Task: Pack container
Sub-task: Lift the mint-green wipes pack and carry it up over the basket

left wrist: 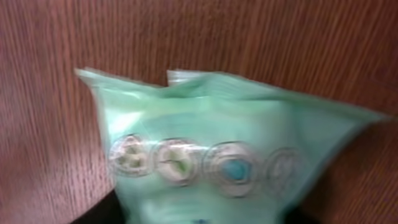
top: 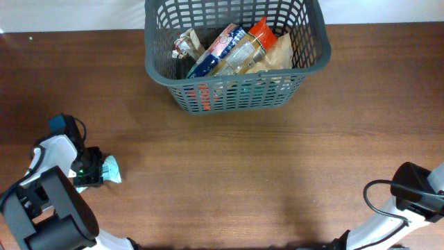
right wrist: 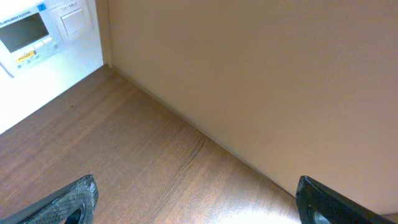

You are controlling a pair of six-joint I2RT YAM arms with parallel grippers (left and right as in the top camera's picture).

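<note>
The container (top: 234,96), a dark grey slotted basket, stands at the far middle of the table. It holds several packets, among them a blue-and-white one (top: 216,50) and a clear one with an orange top (top: 251,43). A light green packet (top: 109,169) lies at the near left. In the left wrist view the green packet (left wrist: 217,143) fills the lower middle of the frame. My left gripper (left wrist: 202,214) has a dark finger pressed on each side of it, low over the wood. My right gripper (right wrist: 196,199) is open and empty at the near right.
The right arm (top: 416,194) sits at the table's near right corner. The right wrist view shows a beige wall (right wrist: 261,74) meeting the wooden table (right wrist: 124,155), with a white device (right wrist: 43,37) at the left.
</note>
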